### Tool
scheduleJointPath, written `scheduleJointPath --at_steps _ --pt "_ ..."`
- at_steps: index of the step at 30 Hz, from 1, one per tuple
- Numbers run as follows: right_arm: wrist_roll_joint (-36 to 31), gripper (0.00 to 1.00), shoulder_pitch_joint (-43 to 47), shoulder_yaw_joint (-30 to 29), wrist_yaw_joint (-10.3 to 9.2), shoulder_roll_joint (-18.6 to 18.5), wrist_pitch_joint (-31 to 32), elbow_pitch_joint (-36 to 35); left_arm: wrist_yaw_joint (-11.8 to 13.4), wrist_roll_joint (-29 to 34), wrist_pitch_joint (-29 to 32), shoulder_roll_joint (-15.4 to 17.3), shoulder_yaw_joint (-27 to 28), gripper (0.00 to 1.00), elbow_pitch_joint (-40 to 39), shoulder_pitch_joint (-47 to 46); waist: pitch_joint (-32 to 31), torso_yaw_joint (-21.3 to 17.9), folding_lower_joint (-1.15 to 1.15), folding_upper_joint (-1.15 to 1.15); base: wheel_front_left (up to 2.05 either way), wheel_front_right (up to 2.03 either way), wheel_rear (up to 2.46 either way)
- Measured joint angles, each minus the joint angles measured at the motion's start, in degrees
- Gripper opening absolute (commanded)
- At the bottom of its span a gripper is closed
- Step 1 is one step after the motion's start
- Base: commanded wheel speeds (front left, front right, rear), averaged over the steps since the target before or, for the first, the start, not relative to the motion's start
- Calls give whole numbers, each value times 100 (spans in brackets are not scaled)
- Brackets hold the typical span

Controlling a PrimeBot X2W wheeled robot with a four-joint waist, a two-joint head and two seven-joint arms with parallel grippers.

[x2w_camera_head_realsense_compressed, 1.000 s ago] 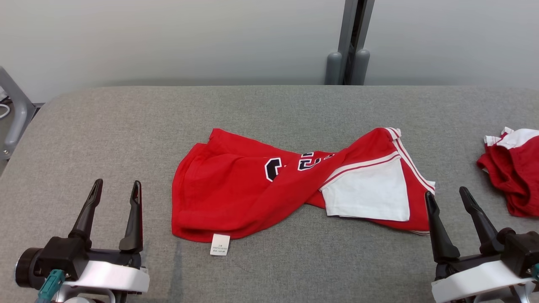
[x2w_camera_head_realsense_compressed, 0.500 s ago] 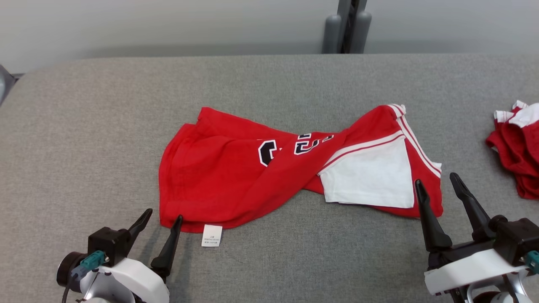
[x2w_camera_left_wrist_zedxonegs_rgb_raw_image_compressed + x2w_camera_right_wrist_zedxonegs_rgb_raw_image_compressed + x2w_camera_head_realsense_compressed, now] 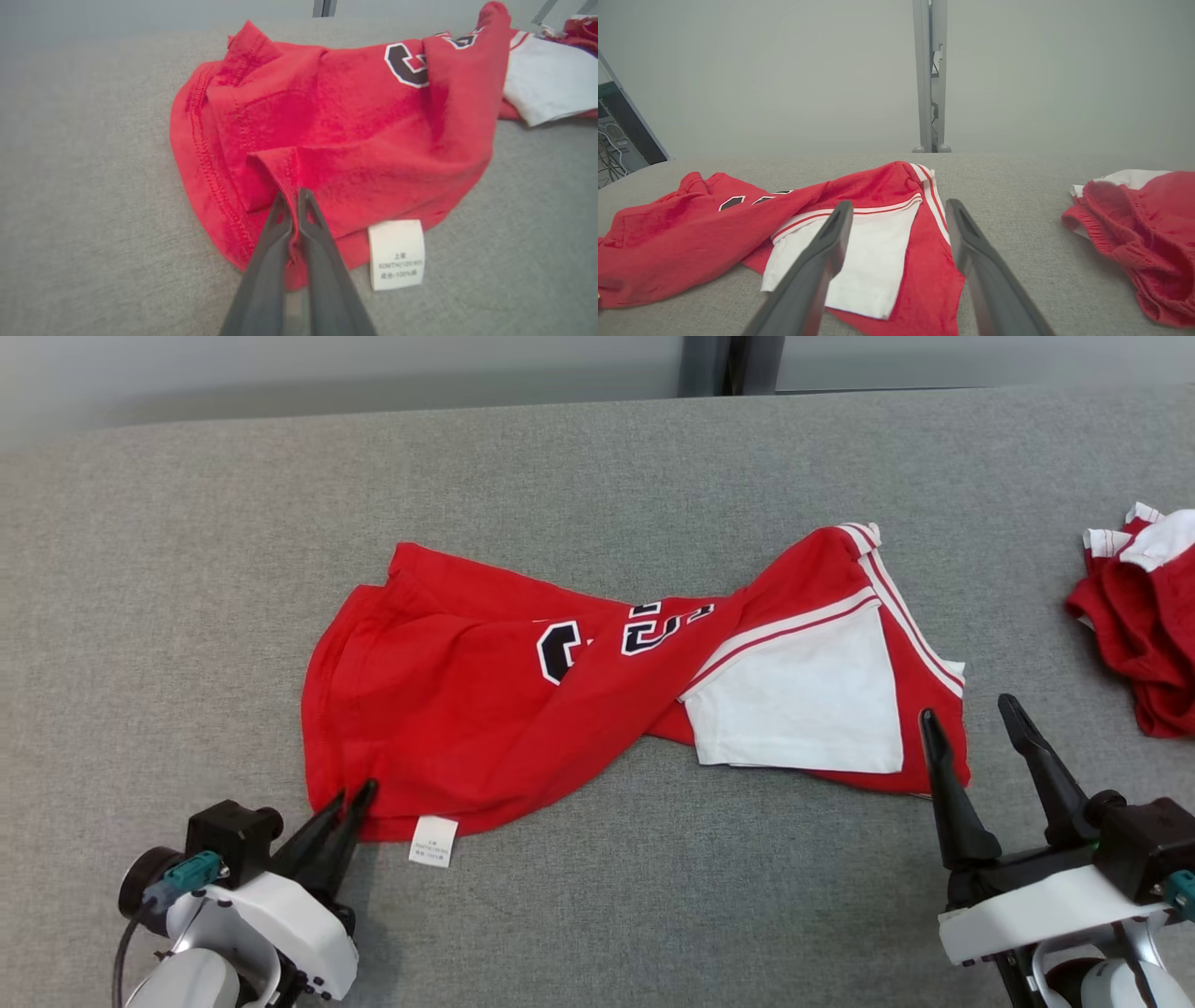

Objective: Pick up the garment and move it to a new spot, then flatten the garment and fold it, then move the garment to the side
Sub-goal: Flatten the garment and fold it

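Looking at the head view first, you have the red jersey [image 3: 448,709] lying crumpled and twisted in the middle of the gray fabric table [image 3: 187,569]. Black numbers show at its center and a white panel [image 3: 803,709] on its right part. Your left gripper [image 3: 355,791] sits at the jersey's near-left corner, fingers clenched together on the hem, just beside the white care label [image 3: 434,841]. Your right gripper [image 3: 965,707] is released with its fingers spread, tips at the jersey's near-right edge; they are raised clear of the cloth. A second red-and-white garment [image 3: 1148,644] is bunched at the table's right side, well apart from the jersey.

Left wrist view: you see the left gripper [image 3: 293,195] pinched on a raised fold of the red jersey [image 3: 364,116], with red cloth caught between the two fingers. The care label [image 3: 397,254] lies just right of them on the table [image 3: 70,186].

Right wrist view: your right gripper [image 3: 899,205] is spread wide and grasps nothing. The red jersey [image 3: 691,242] and its white panel [image 3: 873,261] lie beyond the fingers, the second red-and-white garment [image 3: 1148,224] off to the right. A gray post [image 3: 930,74] stands behind the table [image 3: 1017,186].
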Motion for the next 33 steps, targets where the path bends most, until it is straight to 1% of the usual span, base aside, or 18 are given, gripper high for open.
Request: scheduleJointPath --at_steps 4,6,10,11,15,16,18,20,24,28,30,31,32,33 --pt "8 100 9 -88 0 16 -15 30 0 -74 -159 114 -35 0 -164 -2 -52 64 0 0 0 0 0" --pt "15 100 12 -107 0 23 -15 40 16 -118 -194 155 14 0 -389 35 -90 113 0 0 0 0 0" --pt "53 100 65 -156 0 34 10 34 241 -211 -7 299 131 0 -1092 365 -166 240 0 0 0 0 0" --pt "63 100 98 -201 0 49 35 23 357 -280 185 399 172 0 -1519 561 -194 311 0 0 0 0 0" --pt "62 100 104 -252 -1 93 63 -15 560 -370 571 590 227 0 -2259 896 -211 410 0 0 0 0 0" --pt "62 100 100 -255 0 107 70 -26 646 -430 708 657 285 0 -2535 967 -197 418 0 0 0 0 0" --pt "69 100 85 -242 0 131 91 -24 684 -472 835 716 336 0 -2671 975 -179 391 0 0 0 0 0" --pt "79 100 54 -210 -1 152 91 -9 688 -605 926 728 379 0 -2665 944 -158 336 0 0 0 0 0" --pt "122 100 -31 -123 0 191 59 41 589 -815 1090 726 457 0 -2314 605 -102 157 0 0 0 0 0" --pt "175 100 -152 -54 -1 216 -19 147 423 -999 1177 675 524 0 -1418 57 5 -143 0 0 0 0 0" --pt "183 100 -162 -18 -1 232 -36 198 390 -1077 1173 604 546 0 -1073 -158 55 -261 0 0 0 0 0" --pt "198 100 -179 -13 -1 235 -43 219 386 -1095 1138 561 571 6 -902 -250 80 -318 0 0 0 0 0" --pt "212 100 -198 -4 0 237 -46 238 382 -1152 1076 492 615 46 -750 -340 107 -370 0 0 0 0 0" --pt "213 100 -219 1 0 243 -77 252 380 -1150 1050 467 620 100 -586 -437 138 -418 0 0 0 0 0"
